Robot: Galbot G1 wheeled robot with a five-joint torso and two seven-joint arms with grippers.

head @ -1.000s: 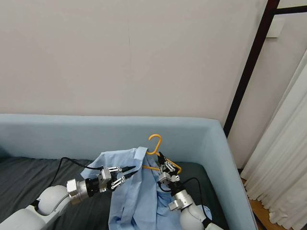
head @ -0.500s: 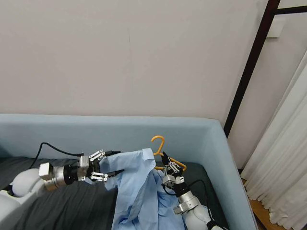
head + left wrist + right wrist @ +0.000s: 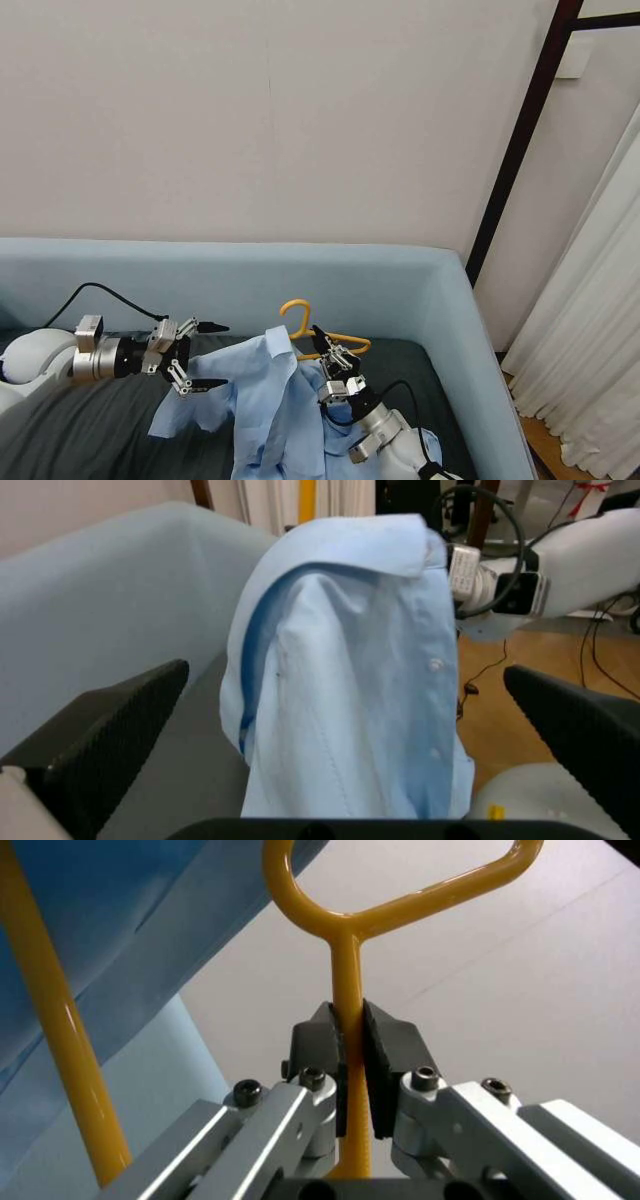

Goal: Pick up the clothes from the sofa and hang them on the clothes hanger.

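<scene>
A light blue shirt point(image 3: 275, 400) hangs over an orange hanger point(image 3: 292, 312) above the sofa seat. My right gripper point(image 3: 335, 362) is shut on the hanger's shoulder bar just right of the hook's base. In the right wrist view the right gripper point(image 3: 353, 1065) pinches a shoulder bar of the hanger point(image 3: 345, 967), with blue shirt point(image 3: 120, 915) cloth beside it. My left gripper point(image 3: 205, 355) is open, just left of the shirt's collar, holding nothing. From the left wrist, the shirt point(image 3: 350, 682) hangs ahead between the spread black fingers point(image 3: 110, 735).
The sofa has a light blue back point(image 3: 200, 275) and a dark grey seat point(image 3: 80, 430). A black rack post point(image 3: 520, 140) rises at the right by the wall, with white curtains point(image 3: 590, 330) beyond it.
My left gripper has let go of the shirt, opened and drawn back to the left. The right gripper has carried the hanger and shirt leftward and slightly lower.
</scene>
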